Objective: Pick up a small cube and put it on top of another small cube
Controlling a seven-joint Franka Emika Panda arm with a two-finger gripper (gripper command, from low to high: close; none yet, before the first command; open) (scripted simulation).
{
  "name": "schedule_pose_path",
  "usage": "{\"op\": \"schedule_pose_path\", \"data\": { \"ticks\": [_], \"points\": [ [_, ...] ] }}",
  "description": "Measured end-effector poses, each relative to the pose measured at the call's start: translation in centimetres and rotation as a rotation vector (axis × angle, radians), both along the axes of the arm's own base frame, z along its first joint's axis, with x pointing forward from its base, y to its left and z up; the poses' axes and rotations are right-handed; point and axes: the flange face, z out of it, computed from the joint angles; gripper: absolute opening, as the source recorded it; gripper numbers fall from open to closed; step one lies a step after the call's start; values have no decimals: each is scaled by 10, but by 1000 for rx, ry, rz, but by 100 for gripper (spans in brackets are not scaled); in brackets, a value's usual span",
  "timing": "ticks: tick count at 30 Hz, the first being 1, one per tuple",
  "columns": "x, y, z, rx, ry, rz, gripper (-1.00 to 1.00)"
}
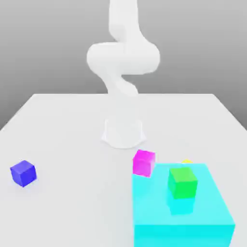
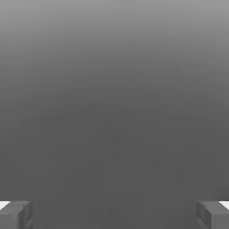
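Sitting alone near the left side of the surface [image 1: 77,202], the small blue cube [image 1: 23,173] looks hard and light, and its smooth sides may be a bit slippy. The hand [image 2: 114,215] has its two fingers wide apart with nothing between them. It would do best to line up with two flat, facing sides and pinch the cube around its middle.

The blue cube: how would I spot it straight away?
On the white table, find the big cyan block on the exterior view's right. Look across to the exterior view's left, where the small blue cube sits alone. Unlike the green cube, it is off the block.
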Motion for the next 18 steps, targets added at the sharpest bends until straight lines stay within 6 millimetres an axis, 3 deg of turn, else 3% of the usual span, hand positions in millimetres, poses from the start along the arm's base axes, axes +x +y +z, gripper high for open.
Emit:
{"op": "schedule_pose_path", "data": {
  "ticks": [4, 9, 14, 17, 18],
  "points": [
    [34, -69, -87, 21, 133, -96, 0],
    [36, -151, -197, 61, 290, -216, 0],
    [-3, -221, -307, 116, 443, -336, 0],
    [-43, -253, -369, 156, 534, -409, 0],
    [-64, -268, -389, 176, 563, -452, 0]
  ]
}}
